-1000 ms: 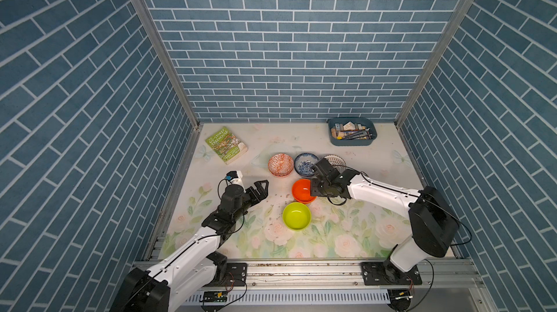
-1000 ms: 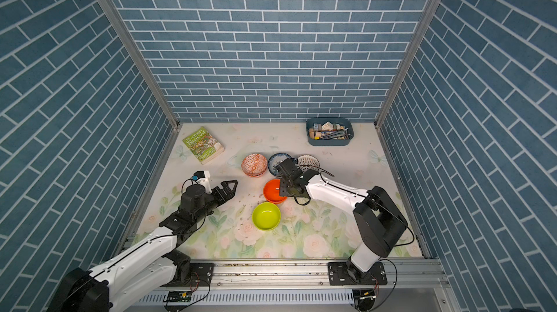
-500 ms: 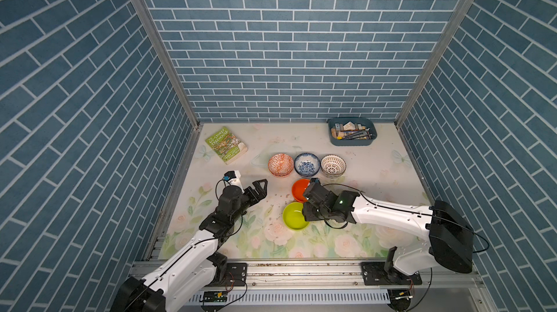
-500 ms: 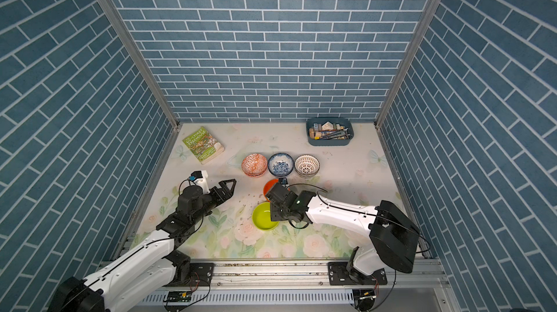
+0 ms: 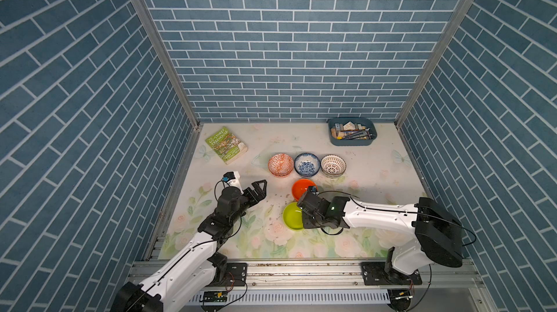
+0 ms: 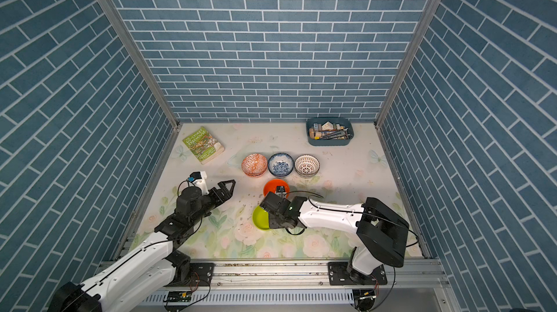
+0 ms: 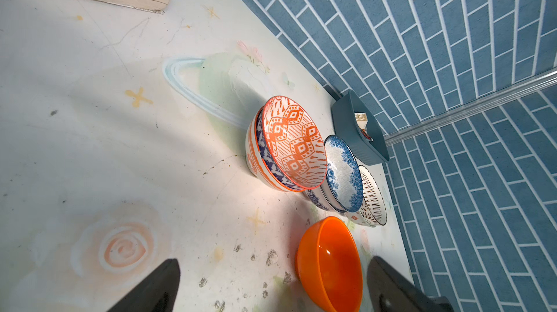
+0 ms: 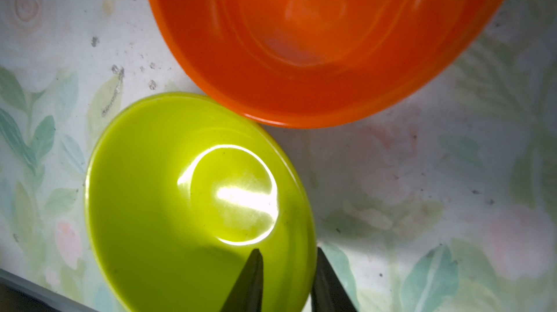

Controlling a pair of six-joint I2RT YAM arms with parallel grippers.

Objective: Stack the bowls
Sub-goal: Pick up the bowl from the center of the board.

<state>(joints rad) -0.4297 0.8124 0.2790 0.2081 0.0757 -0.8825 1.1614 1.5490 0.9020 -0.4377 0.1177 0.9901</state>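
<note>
**Three small piles built, two plain bowls left loose**

At the left of the desk point(image 5: 376, 181), the left tool point(image 5: 261, 189) hangs wide open and empty above the surface, pointing toward the bowls and touching nothing.

Near the middle of the desk, toward its back edge, three piles stand in a row, close beside one another. The orange-patterned pile point(image 5: 280, 165) shows three nested rims in the left wrist view. The blue pile point(image 5: 306, 165) and the lattice pile point(image 5: 333, 166) each seem to sit in a second bowl.

Just in front of the blue pile, the orange bowl point(image 5: 301, 188) stands alone. The lime bowl point(image 5: 292, 220) stands just beside it, nearer the front edge.

The right tool point(image 8: 287, 248) is narrow and astride the lime bowl's rim, one finger inside and one outside. Whether it already pinches the wall cannot be told.

The task looks partly done. The two plain bowls are not yet nested, and the piles are not yet merged into one.
</note>
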